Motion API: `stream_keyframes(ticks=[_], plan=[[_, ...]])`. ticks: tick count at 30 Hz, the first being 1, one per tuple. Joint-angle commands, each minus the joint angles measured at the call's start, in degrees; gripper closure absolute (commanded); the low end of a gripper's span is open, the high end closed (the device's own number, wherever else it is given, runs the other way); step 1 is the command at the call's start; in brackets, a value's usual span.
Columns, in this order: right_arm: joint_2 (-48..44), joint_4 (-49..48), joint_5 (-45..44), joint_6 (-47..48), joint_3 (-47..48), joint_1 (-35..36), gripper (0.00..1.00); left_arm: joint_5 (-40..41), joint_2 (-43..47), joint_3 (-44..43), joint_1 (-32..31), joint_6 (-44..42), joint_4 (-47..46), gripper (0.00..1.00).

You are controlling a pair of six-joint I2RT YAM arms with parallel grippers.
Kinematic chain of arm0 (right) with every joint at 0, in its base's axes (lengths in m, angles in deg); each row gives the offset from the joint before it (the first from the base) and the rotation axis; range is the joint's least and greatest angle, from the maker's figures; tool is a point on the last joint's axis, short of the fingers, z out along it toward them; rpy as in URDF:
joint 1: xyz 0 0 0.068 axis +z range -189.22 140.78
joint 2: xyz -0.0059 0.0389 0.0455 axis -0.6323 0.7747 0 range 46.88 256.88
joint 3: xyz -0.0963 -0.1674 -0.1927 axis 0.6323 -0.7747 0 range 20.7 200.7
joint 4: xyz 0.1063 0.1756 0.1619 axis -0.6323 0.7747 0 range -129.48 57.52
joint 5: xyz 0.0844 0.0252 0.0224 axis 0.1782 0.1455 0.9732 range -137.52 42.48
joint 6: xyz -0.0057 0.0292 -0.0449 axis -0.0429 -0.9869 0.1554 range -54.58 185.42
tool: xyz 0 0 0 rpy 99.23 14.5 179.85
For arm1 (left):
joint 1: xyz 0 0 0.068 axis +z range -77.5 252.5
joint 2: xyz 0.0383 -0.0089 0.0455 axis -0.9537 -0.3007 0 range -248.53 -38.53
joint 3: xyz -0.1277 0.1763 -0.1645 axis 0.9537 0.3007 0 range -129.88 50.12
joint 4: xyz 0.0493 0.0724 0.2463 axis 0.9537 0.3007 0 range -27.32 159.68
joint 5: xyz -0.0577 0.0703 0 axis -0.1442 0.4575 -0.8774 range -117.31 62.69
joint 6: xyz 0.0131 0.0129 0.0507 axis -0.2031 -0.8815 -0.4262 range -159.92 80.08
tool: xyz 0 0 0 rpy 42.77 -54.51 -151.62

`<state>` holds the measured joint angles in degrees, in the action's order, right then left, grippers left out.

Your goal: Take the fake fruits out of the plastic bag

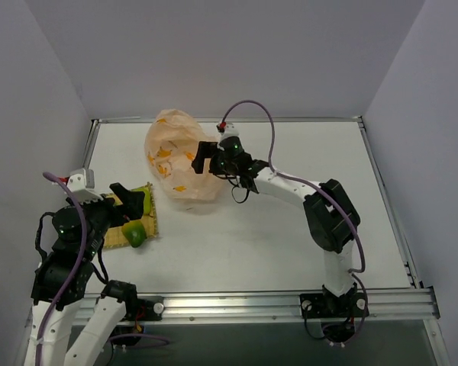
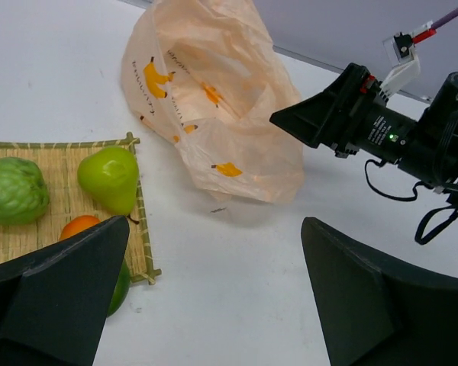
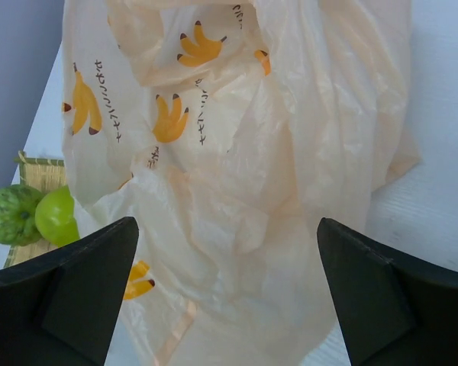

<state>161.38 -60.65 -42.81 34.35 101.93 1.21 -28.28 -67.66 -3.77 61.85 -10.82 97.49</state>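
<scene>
plastic bag (image 2: 214, 99): thin crinkled translucent film | fake fruits (image 2: 109, 177): glossy, smooth | mat (image 2: 30, 232): rough woven straw | tabletop (image 2: 229, 305): smooth matt white

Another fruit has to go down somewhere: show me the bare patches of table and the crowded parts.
Bare: the stretch of table between the mat, the plastic bag and the right arm; also the far right corner beyond that arm. Crowded: the mat, holding fake fruits under the left gripper, and the bag's right side, where the right gripper sits.
</scene>
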Motion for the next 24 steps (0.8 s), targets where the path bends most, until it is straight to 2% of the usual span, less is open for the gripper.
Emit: stream_keyframes(ticks=[1, 3, 8, 12, 16, 17, 21, 24], plan=[[-12.6, 7.4, -4.1, 5.8, 2.2, -0.3, 0.00, -5.7, 0.9, -4.9, -0.2, -5.3, -2.1, 0.06], [-16.9, 8.1, -4.4, 7.2, -0.3, -0.3, 0.00, -6.5, 1.1, -5.3, -0.2, -6.2, -2.6, 0.06], [-34.8, 8.8, -5.6, 9.8, -9.1, -0.5, 0.00, -8.1, 0.6, -5.6, -0.2, -6.6, -1.9, 0.06], [-49.5, 8.9, -11.7, 9.2, -20.6, -0.3, 0.00, -11.1, 1.3, -4.7, -0.2, -7.0, -1.1, 0.06], [-66.7, 9.0, -20.7, 7.3, -37.7, -0.6, 0.00, -13.3, 6.8, -0.6, -0.2, -6.8, -1.4, 0.06], [-69.0, 9.1, -23.8, 6.6, -40.0, -0.6, 0.00, -13.2, 7.7, 1.2, -0.2, -6.1, -1.0, 0.06], [-78.7, 9.0, -27.0, 4.3, -47.7, -0.7, 0.00, -13.7, 11.8, 5.2, -0.2, -4.7, -0.1, 0.06], [-78.7, 8.3, -27.2, 2.9, -50.0, -0.8, 0.00, -13.5, 13.3, 6.3, -0.2, -3.9, 0.5, 0.06]])
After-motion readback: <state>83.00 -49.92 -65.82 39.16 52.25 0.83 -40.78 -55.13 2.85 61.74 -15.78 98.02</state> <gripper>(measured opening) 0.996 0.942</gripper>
